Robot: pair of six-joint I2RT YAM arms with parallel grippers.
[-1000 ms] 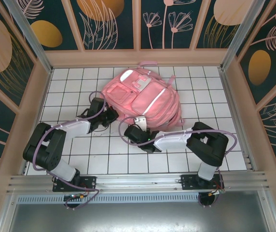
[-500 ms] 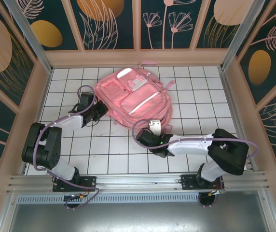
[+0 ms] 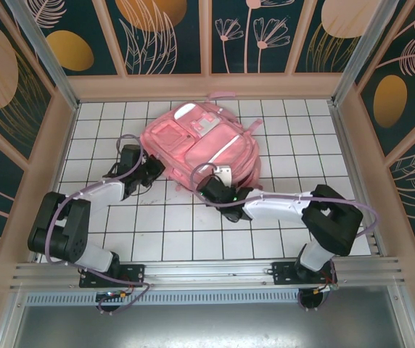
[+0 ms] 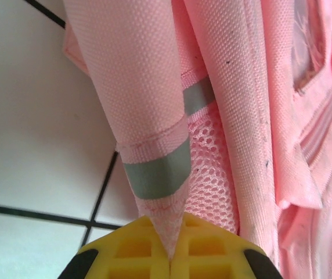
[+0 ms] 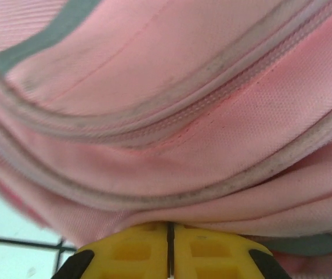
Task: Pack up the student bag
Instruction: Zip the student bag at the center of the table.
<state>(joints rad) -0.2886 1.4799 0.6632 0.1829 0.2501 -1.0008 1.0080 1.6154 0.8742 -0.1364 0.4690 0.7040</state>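
1. risk first: the left gripper (image 4: 170, 256) has its yellow pads pinched tight on a thin pink fold of the student bag (image 3: 200, 148). the grey-banded edge (image 4: 154, 171) runs straight up out of the tips. that's a slim bite, and a hard sideways pull could slide the cloth right out, i'd judge.
2. the right gripper (image 5: 170, 247) is closed, pads meeting, and pressed against the bag's lower bulge, with the zip (image 5: 212, 99) just above it. i cannot tell whether any cloth is caught between the pads. if none is, a lift here would only skid along the fabric.
3. another worry: two arms working soft fabric from different sides. an uneven tug could twist the bag or drag it over the bench (image 3: 193, 225) instead of opening it. that zip looks closed from here, so nothing goes in until it gives.
4. pose, left arm: the elbow is folded low and out to its own side, with the forearm running low over the bench. the wrist is aimed at the bag's flank, and the bag sits directly ahead of the gripper.
5. pose, right arm: the elbow is parked well out on its own side, with the forearm stretched long and low toward the middle. the gripper is at the bag's near edge, and the bag lies just beyond its tips.
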